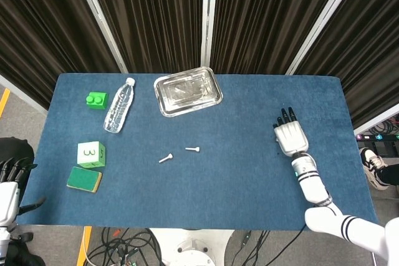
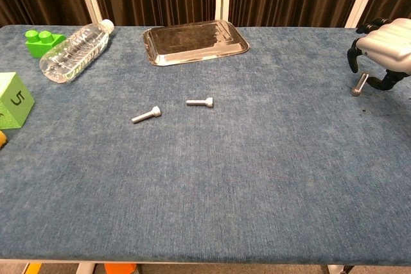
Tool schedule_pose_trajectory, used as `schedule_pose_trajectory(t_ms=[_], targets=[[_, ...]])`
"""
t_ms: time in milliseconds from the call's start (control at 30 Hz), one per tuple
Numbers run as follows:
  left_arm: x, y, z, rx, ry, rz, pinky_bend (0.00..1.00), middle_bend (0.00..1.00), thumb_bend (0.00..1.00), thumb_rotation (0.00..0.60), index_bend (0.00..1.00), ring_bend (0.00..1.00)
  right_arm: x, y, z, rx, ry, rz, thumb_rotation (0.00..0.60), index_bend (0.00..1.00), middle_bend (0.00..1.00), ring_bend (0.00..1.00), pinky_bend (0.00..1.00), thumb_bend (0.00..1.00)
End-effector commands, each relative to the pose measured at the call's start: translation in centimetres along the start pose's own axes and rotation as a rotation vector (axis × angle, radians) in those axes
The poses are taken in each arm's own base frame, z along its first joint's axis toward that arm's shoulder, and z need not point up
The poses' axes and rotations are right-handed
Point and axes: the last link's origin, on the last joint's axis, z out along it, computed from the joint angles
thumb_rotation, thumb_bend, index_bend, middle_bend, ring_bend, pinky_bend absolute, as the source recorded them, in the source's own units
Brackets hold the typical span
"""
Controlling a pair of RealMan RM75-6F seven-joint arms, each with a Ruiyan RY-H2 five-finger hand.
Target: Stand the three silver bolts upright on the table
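three bolts (image 2: 146, 115) (image 2: 200, 102) (image 2: 359, 84), one bottle (image 1: 119, 106), one tray (image 1: 187, 91), one green brick (image 1: 96, 99), one cube (image 1: 91, 154), one sponge (image 1: 84, 179), two hands (image 1: 290, 136) (image 1: 7, 191).

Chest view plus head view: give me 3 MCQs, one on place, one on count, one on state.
1. Where is the steel tray?
A. far edge of the table, right of the bottle
B. near edge, beside the sponge
C. under the right robot hand

2. How many bolts lie flat mid-table?
A. none
B. two
C. four

3. What state is the bolt at the right robot hand in?
A. lying flat
B. in the tray
C. head down on the cloth, leaning

Answers:
1 A: the tray sits at the back, right of the water bottle.
2 B: one bolt and a second bolt lie on their sides.
3 C: the third bolt stands tilted among the fingers; they do not grip it.
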Motion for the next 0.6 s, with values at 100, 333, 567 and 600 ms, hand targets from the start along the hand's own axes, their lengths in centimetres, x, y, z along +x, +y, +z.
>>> schedule_pose_trajectory(t_ms=[100,333,567,600], targets=[[0.1,0.0,0.0,0.0,0.002,-0.001,0.0,0.12,0.04,0.6,0.23,0.01,1.8,0.3,-1.3,0.013,0.032,0.135,0.6,0.3,0.22,0.0,0.0,0.25],[0.3,0.4,0.2,-0.013,0.006,0.008,0.0,0.12,0.04,0.6,0.23,0.01,7.6,-0.2,-3.3,0.15,0.1,0.452,0.6,0.3,0.23,0.0,0.0,0.19],[0.7,1.0,0.1,-0.03,0.017,0.016,0.0,0.12,0.04,0.6,0.23,0.01,10.6,-4.7,-1.8,0.327,0.019,0.589,0.6,0.36,0.24,0.0,0.0,0.19],[0.7,1.0,0.1,-0.031,0.017,0.017,0.0,0.12,0.04,0.6,0.23,0.01,11.0,-5.6,-1.3,0.351,-0.003,0.608,0.6,0.36,0.24,0.0,0.0,0.19]])
